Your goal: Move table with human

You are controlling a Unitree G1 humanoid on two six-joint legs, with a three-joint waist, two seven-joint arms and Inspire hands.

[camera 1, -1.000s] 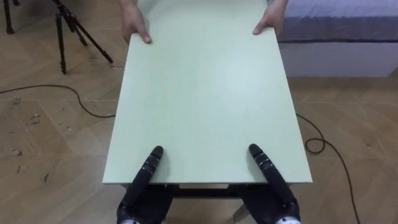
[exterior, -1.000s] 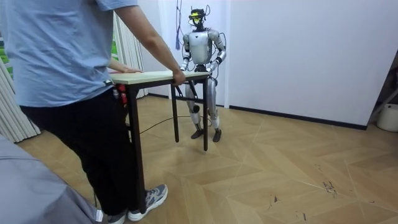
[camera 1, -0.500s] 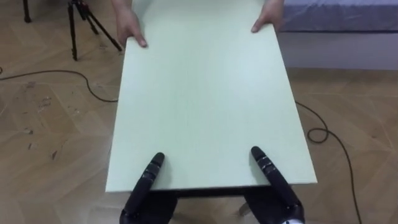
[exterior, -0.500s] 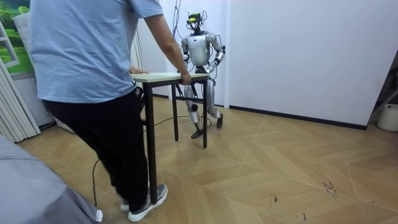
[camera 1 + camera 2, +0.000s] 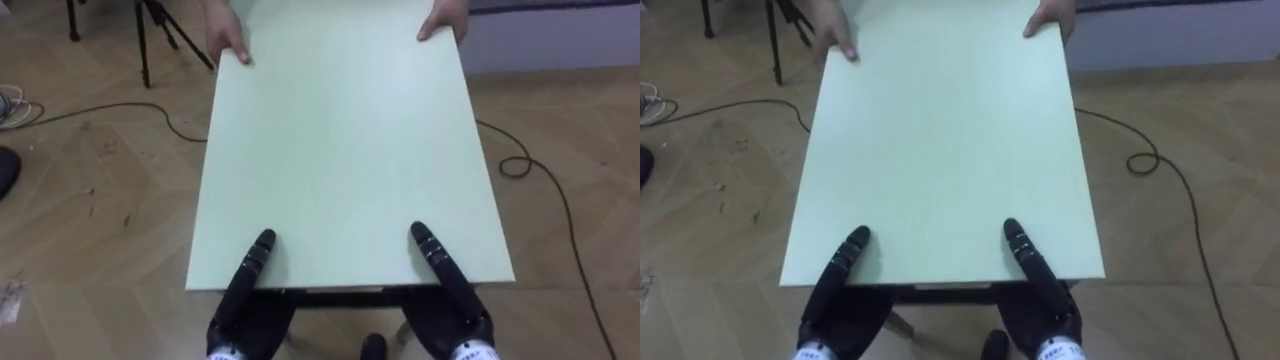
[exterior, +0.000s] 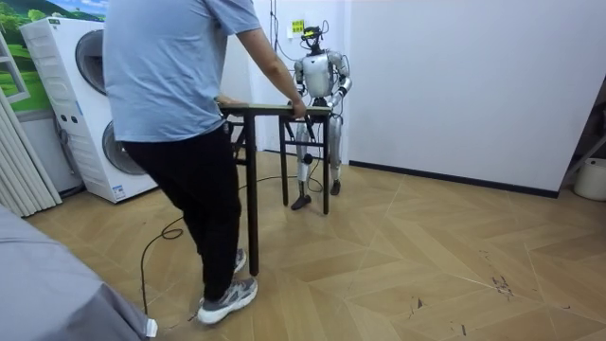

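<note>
The table (image 5: pixel 340 150) is between the robot and a person (image 6: pixel 180 114), who holds its far end. The left hand (image 5: pixel 252 268) and right hand (image 5: pixel 436 264) rest on the table's near edge, partly beneath the top. I cannot tell how they grip.

From my console this reads as a room in a home, rigged for recording: white laundry machines (image 6: pixel 66 114) with round doors, a pleated curtain (image 6: pixel 19 156), a herringbone wood floor (image 6: pixel 426 256) and plain white walls (image 6: pixel 473 85) — plus a tripod (image 5: pixel 144 45) and a loose cable (image 5: pixel 120 103).
</note>
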